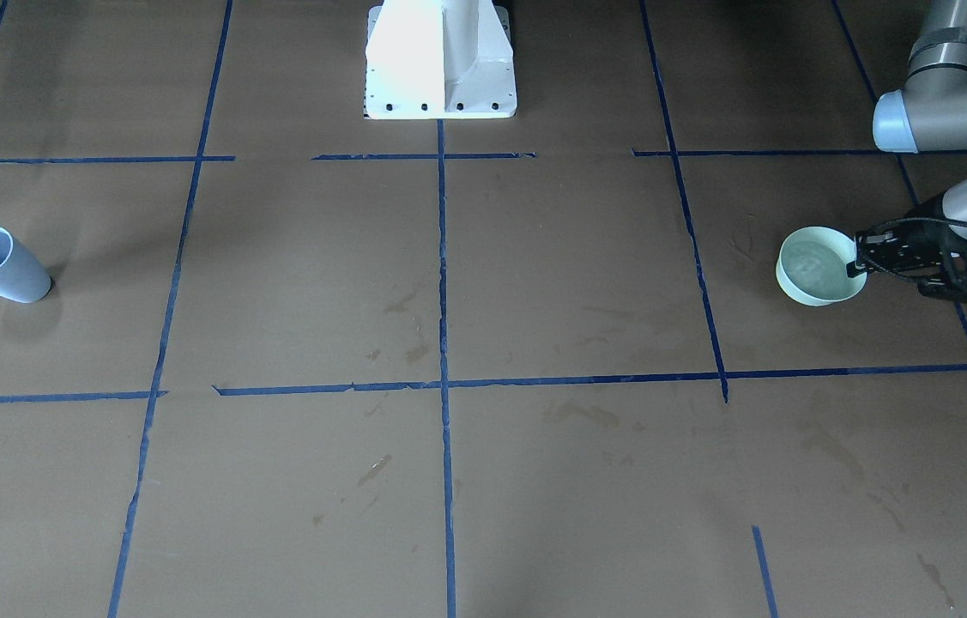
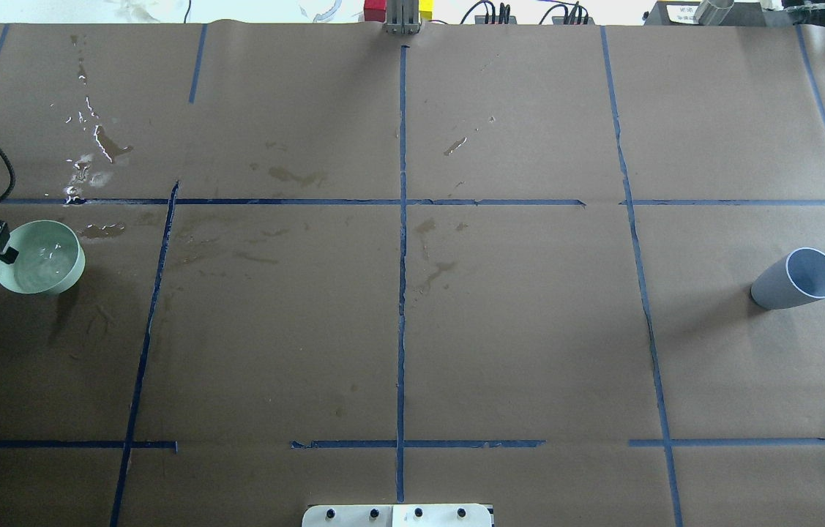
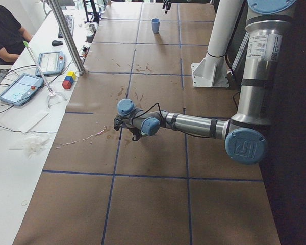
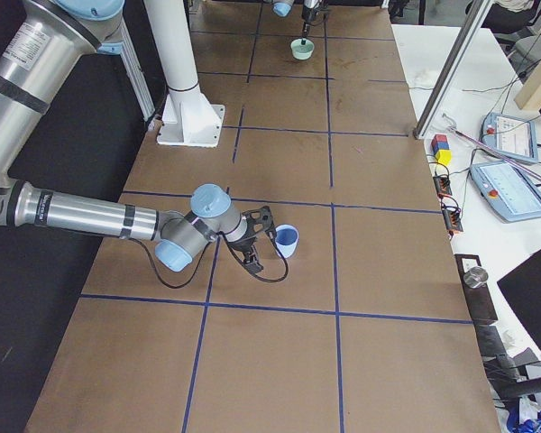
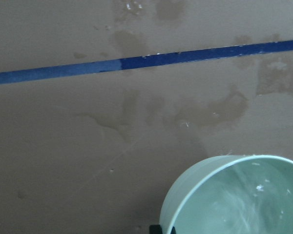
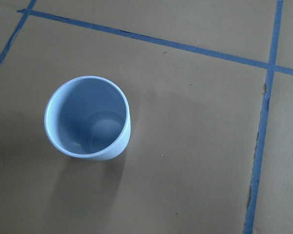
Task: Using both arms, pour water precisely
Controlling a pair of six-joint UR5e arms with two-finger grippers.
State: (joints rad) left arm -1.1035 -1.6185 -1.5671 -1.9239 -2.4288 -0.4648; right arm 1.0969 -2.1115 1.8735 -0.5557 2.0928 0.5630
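Bowl: one mint-green bowl (image 1: 819,297), at the table's (image 2: 514,329) left edge, about halfway between its near and far edges; upright
Bowl contents: the water (image 1: 818,264), clear with a faint sheen and small glints; it fills part of the bowl, below the rim
Cup: one pale-blue cup (image 2: 796,279), near the table's right edge, well apart from the bowl; upright, mouth open; the right wrist view shows its rim, inner wall and pale round bottom
Left gripper: the left gripper (image 1: 856,257) is at the bowl's rim on the side nearest the table edge; a black fingertip sits over the rim, and the jaws look clamped on it; whether the bowl rests on the table or is lifted I cannot tell
Right gripper: the right gripper (image 4: 263,227) is low, just beside the cup; its jaws are open
Arms: two; the left arm (image 3: 194,123) stretches out low towards the bowl; the right arm (image 4: 81,216) stretches out low towards the cup
Spilt liquid: one shiny puddle (image 2: 94,150) with scattered drops, towards the far left corner, beyond the bowl; dull stains (image 2: 434,274) near the table's middle
Table marks: blue tape lines (image 2: 402,293) split the brown cover into squares
Pedestal: one white pedestal (image 1: 440,60), at the middle of the near edge
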